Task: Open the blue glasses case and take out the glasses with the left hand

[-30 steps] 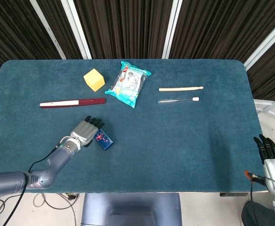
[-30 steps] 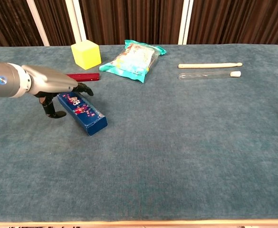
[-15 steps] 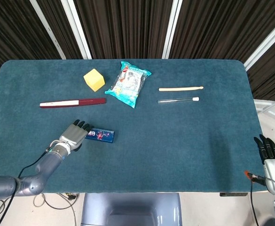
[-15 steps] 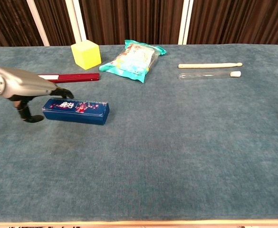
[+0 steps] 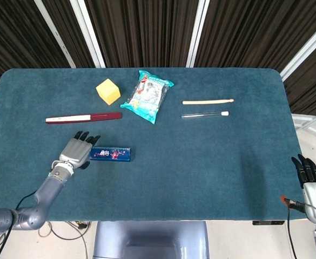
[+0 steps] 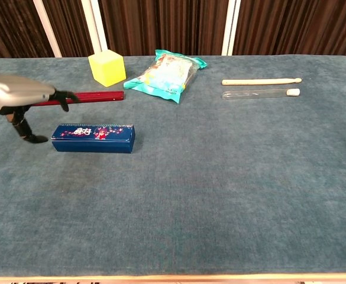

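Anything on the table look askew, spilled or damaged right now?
Nothing stands out. The blue glasses case lies flat and closed, just right of the left hand, which holds nothing. The snack bag looks intact, with no spill around it.

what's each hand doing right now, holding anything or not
Left hand: open, fingers spread, holding nothing, just left of the closed blue glasses case.
Right hand: off the table edge, holding nothing visible; open.

yellow cube (image 5: 108, 91), snack bag (image 5: 147, 95), red case (image 5: 83, 117), stick (image 5: 207, 101) and tube (image 5: 204, 114) on table (image 5: 201, 167).
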